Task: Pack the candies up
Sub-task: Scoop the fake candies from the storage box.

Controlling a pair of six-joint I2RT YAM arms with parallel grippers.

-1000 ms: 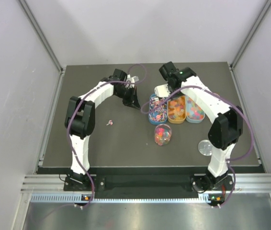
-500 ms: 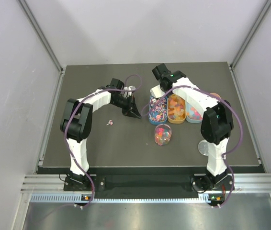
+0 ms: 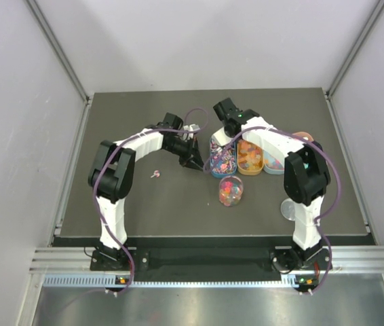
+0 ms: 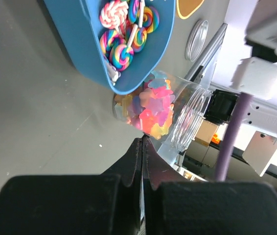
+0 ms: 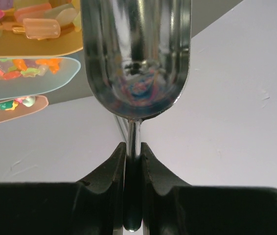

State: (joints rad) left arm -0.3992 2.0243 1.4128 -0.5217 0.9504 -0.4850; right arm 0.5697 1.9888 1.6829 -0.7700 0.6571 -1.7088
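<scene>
Currently the tiny bright mixed-colour candies (image 3: 249, 156) are sitting in a row of oval trays at the far middle of the dark grey table (image 3: 144, 204). From left to right these are a deep blue oval plastic tray (image 4: 80, 49) carrying swirled lollipops, an orange oval tray (image 5: 45, 48) carrying ice-lolly shapes, a pale blue oval tray (image 5: 55, 81) carrying star shapes, and a peach-coloured oval tray (image 5: 16, 113) partly hidden behind the right arm. More candies are filling a clear round plastic jar (image 4: 187, 117), which is standing upright just near of the blue tray. One stray pink sweet (image 3: 155, 175) is lying alone on the table to the left, well apart from the trays; a clear round lid (image 3: 288, 209) is lying flat to the right of the jar, beside the right arm.

The right hand (image 5: 133, 152) is grasping the thin handle of a shiny metal scoop (image 5: 136, 58), fingers clamped on either side of it; the scoop's bowl is mirroring blurred colours and, from above, is hanging over the far end of the blue tray.

The left hand (image 4: 142, 147) is clenched, fingertips pressing together with nothing between them; it is hovering just left of the blue tray, pointing toward that tray's near end and the jar. Whether it is touching the tray I cannot tell.
</scene>
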